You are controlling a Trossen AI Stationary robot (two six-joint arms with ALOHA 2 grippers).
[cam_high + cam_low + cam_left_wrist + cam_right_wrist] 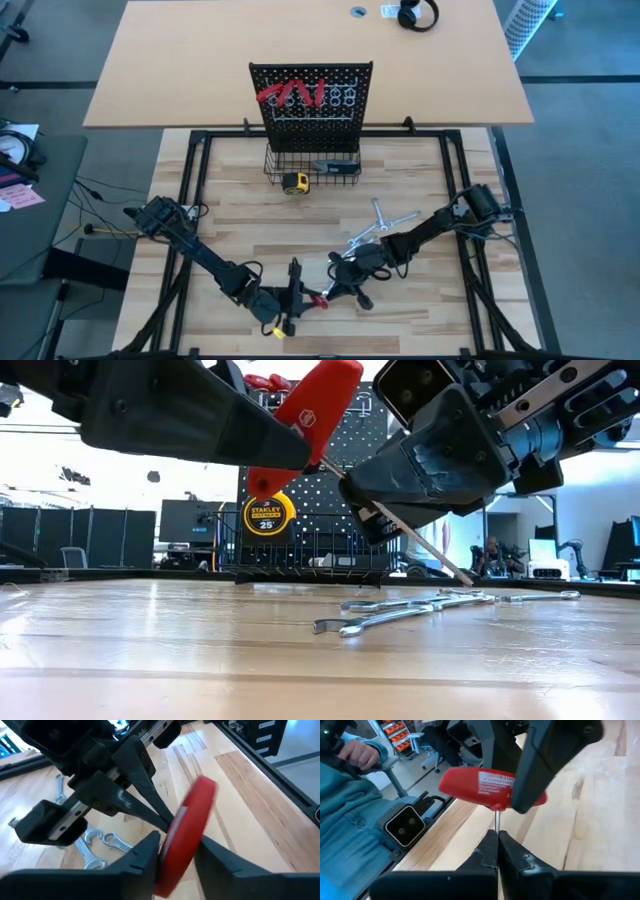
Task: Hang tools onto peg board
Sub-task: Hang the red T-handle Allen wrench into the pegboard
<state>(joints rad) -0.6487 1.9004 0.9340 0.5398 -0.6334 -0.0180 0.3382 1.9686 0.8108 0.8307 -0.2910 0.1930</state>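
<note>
A tool with a red T-shaped handle (310, 420) and a thin metal shaft (420, 550) hangs between both grippers above the table's near middle. My right gripper (497, 834) is shut on the shaft. My left gripper (180, 852) is closed about the red handle (192, 815). Several silver wrenches (385, 225) lie flat on the table right of centre. The black peg board (310, 70) stands upright at the far edge, with red-handled tools (290, 95) hanging on it and a wire basket (312, 165) at its base. My left gripper has the red handle (175, 860) pinched between its two fingers, which lie across its length. The fingers come nearly level from the table's left. The handle is lifted clear of the table. My right gripper pinches the metal shaft (496, 822) just below the handle between its two fingertips. The fingers come nearly level from the table's right. The tool is tilted, its shaft slanting down away from the handle, clear of the table.
A yellow tape measure (294, 183) sits in front of the basket. The wrenches (400, 610) lie just beyond the grippers. A person in a blue sleeve (350, 820) is beside the table's near edge. Bare wood lies between the grippers and the basket.
</note>
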